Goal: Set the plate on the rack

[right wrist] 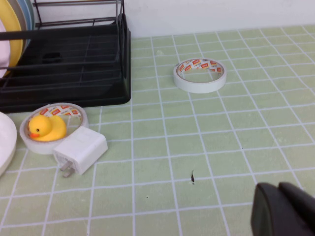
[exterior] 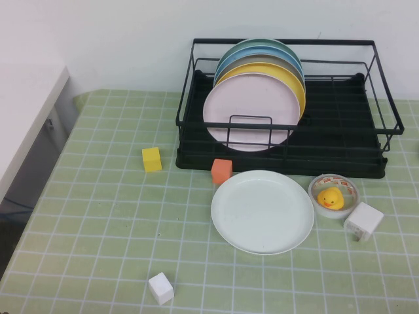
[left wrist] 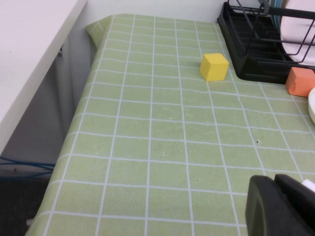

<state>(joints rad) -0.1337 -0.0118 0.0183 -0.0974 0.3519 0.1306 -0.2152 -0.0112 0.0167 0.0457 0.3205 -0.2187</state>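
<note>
The pale mint-white plate point(exterior: 262, 211) lies flat on the green checked table, just in front of the black wire rack point(exterior: 340, 157). Its rim also shows at the edge of the left wrist view point(left wrist: 312, 105) and of the right wrist view point(right wrist: 4, 142). The rack holds several upright plates at its left end, with the pink plate point(exterior: 252, 111) in front. Neither arm shows in the high view. My left gripper point(left wrist: 275, 196) is shut and empty over the table's near left part. My right gripper point(right wrist: 279, 206) is shut and empty over the table's near right part.
A yellow cube point(exterior: 152, 159) and an orange cube point(exterior: 222, 171) sit near the rack's front left corner. A white cube point(exterior: 161, 288) lies near the front edge. A tape roll holding a yellow duck point(exterior: 332, 195) and a white charger plug point(exterior: 363, 221) lie right of the plate. Another tape roll point(right wrist: 200, 75) lies further right.
</note>
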